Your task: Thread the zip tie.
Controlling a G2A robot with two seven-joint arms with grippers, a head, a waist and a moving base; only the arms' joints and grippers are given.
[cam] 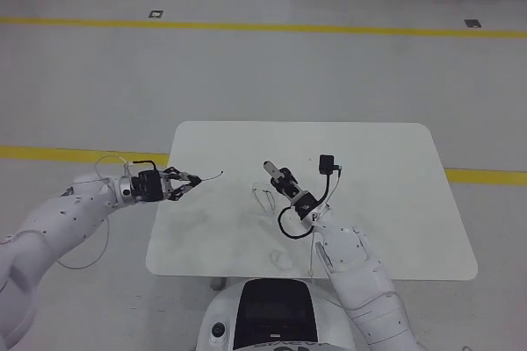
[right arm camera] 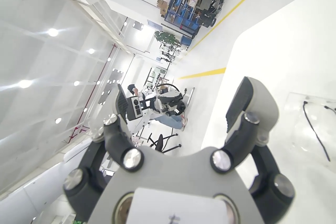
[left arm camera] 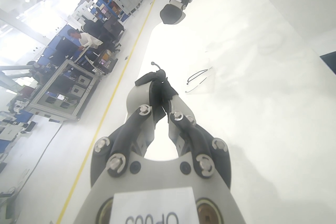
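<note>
My left gripper (cam: 191,182) hangs over the left side of the white table (cam: 386,202), shut on a thin black zip tie (cam: 212,176) whose free end sticks out toward the table's middle. In the left wrist view the zip tie (left arm camera: 157,67) pokes out past the closed fingertips of the left gripper (left arm camera: 160,79). My right gripper (cam: 270,167) is held above the table's middle, open and with nothing in it; its own view shows the right gripper (right arm camera: 181,101) with the pads wide apart. A gap of bare table separates the two grippers.
Spare black zip ties (cam: 262,196) lie on a clear plastic sheet in the middle of the table, close under the right gripper; these spare zip ties (left arm camera: 198,79) (right arm camera: 316,130) appear in both wrist views. The table's right half is bare.
</note>
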